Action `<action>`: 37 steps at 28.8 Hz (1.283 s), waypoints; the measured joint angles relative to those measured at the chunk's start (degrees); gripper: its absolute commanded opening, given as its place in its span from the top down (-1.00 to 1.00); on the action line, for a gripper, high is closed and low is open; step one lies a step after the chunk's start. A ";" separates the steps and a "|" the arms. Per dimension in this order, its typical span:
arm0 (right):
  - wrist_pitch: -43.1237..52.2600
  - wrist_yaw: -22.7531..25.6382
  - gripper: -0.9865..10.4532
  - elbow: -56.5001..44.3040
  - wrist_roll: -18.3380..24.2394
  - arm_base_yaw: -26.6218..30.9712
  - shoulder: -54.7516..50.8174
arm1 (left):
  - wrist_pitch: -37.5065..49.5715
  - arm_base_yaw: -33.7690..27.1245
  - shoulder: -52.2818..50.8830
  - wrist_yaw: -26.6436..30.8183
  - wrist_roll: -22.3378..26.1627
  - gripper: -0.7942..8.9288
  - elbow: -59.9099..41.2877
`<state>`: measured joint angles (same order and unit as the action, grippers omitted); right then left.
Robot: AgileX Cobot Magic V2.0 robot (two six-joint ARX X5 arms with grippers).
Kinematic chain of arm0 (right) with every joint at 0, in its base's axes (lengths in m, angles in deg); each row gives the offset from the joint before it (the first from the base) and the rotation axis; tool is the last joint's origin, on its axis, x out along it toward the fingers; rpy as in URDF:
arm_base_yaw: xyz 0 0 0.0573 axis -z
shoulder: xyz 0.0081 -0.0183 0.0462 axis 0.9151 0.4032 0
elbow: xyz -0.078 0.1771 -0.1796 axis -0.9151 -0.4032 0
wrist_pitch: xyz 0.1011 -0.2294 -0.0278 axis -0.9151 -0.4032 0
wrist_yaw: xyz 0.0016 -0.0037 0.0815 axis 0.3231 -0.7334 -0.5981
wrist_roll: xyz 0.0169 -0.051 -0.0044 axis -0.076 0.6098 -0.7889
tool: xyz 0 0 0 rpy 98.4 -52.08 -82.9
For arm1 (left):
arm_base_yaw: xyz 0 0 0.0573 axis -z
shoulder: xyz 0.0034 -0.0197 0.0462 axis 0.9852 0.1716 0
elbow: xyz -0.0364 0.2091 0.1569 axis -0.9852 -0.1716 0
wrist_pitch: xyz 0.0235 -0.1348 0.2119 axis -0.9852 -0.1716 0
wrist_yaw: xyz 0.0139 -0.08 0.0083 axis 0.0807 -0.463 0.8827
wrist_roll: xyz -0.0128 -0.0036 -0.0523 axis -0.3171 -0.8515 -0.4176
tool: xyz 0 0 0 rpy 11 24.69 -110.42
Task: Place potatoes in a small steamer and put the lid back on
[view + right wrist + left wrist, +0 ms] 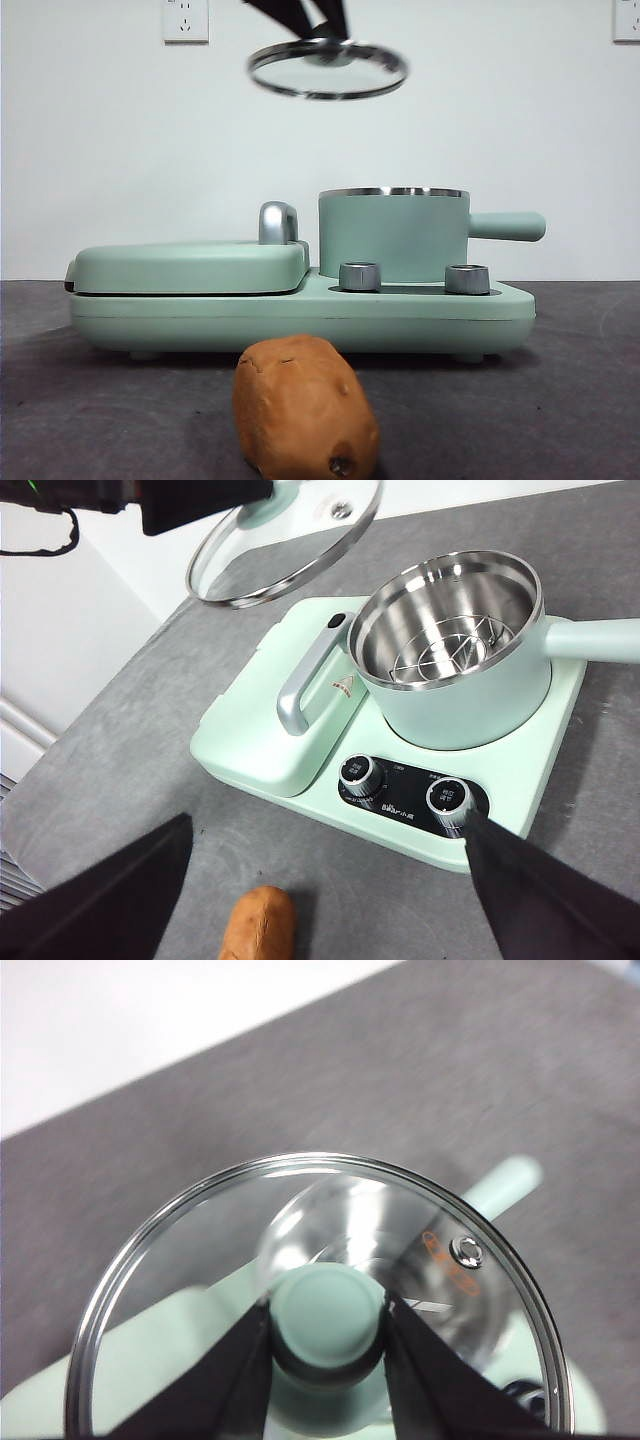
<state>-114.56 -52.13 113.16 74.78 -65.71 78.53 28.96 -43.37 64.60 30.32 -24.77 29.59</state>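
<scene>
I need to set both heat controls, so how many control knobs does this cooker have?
2. Both round silver control knobs sit on the mint-green cooker base's front ledge below the pot: one toward the griddle side, one toward the pot-handle side.

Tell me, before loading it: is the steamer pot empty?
Empty of food: the small steamer holds only a wire rack; the potato lies on the table.

A bare test bench: grey table (560, 400), blank white wall (120, 150), wall sockets (186, 20).
</scene>
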 measured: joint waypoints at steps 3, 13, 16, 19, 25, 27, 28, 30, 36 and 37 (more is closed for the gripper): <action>-0.85 0.02 0.07 0.00 0.00 0.00 0.00 | -2.16 -3.21 -0.13 0.02 0.20 0.81 -0.02; -1.97 3.26 0.07 0.00 -1.73 -2.99 0.35 | -2.62 -12.31 -3.78 -1.51 0.50 0.81 -0.07; -1.86 5.25 0.07 0.00 -3.52 -6.43 1.75 | -2.80 -13.84 -3.87 -1.51 0.50 0.81 -0.07; -1.86 7.96 0.07 0.20 -5.62 -11.72 5.07 | -2.78 -14.97 -3.87 -1.53 0.50 0.81 -0.07; -1.88 17.46 0.07 3.48 -8.98 -26.77 15.28 | -2.73 -16.90 -3.87 -1.68 0.50 0.81 -0.07; -1.97 22.14 0.07 5.51 -9.81 -32.89 19.69 | -2.73 -17.53 -3.87 -1.68 0.50 0.81 -0.07; -2.10 24.15 0.07 6.62 -10.10 -35.36 21.77 | -2.71 -17.79 -3.87 -1.68 0.50 0.80 -0.07; -2.49 27.76 0.07 9.44 -10.54 -40.63 27.12 | -2.64 -18.34 -3.87 -1.68 0.50 0.80 -0.07; -6.14 32.37 -0.15 17.68 -10.78 -50.21 42.75 | -2.36 -19.10 -3.87 -1.68 0.52 0.80 -0.07; -7.15 33.03 -0.15 18.80 -10.78 -51.10 44.89 | -2.36 -19.12 -3.87 -1.68 0.52 0.80 -0.07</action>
<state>-121.70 -19.11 131.96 64.00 -116.81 123.43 26.60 -62.49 60.73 28.63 -24.25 29.52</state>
